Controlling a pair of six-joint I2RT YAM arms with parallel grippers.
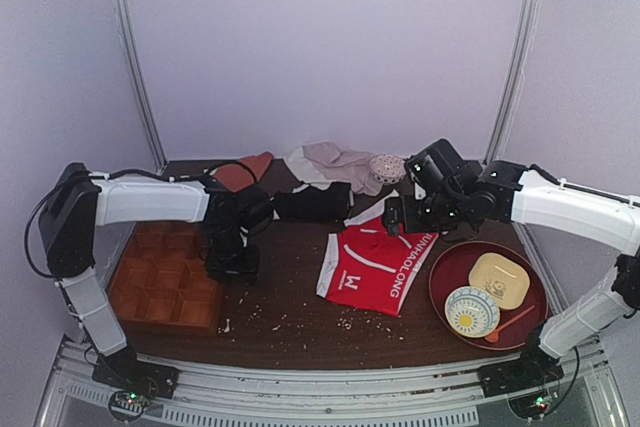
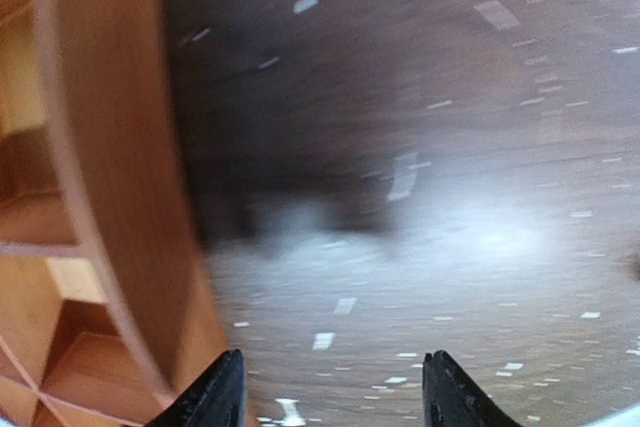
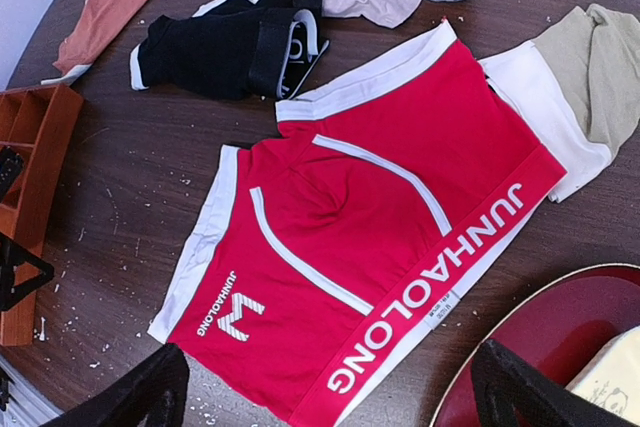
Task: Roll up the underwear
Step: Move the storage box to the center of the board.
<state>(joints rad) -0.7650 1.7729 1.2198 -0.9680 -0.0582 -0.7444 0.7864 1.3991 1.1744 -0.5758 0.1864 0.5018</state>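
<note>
The red underwear (image 1: pixel 375 267) with white stripes and "JUNHAOLONG" lettering lies flat and spread on the dark table, middle right. In the right wrist view it (image 3: pixel 370 247) fills the centre. My right gripper (image 1: pixel 398 215) hovers over its far edge, open and empty; in its wrist view the gripper (image 3: pixel 330 392) straddles the waistband end, fingertips (image 3: pixel 140 392) wide apart. My left gripper (image 1: pixel 232 265) is open and empty, low over the bare table beside the wooden tray; its wrist view is blurred, the gripper (image 2: pixel 330 392) showing only table between the tips.
A wooden compartment tray (image 1: pixel 165 282) sits at the left. Black briefs (image 1: pixel 312 204) and beige garments (image 1: pixel 335 165) lie at the back, with an orange cloth (image 1: pixel 245 169). A dark red plate (image 1: pixel 452 265) with a bowl (image 1: pixel 472 310) and yellow dish (image 1: pixel 500 280) stands at the right. White crumbs dot the table.
</note>
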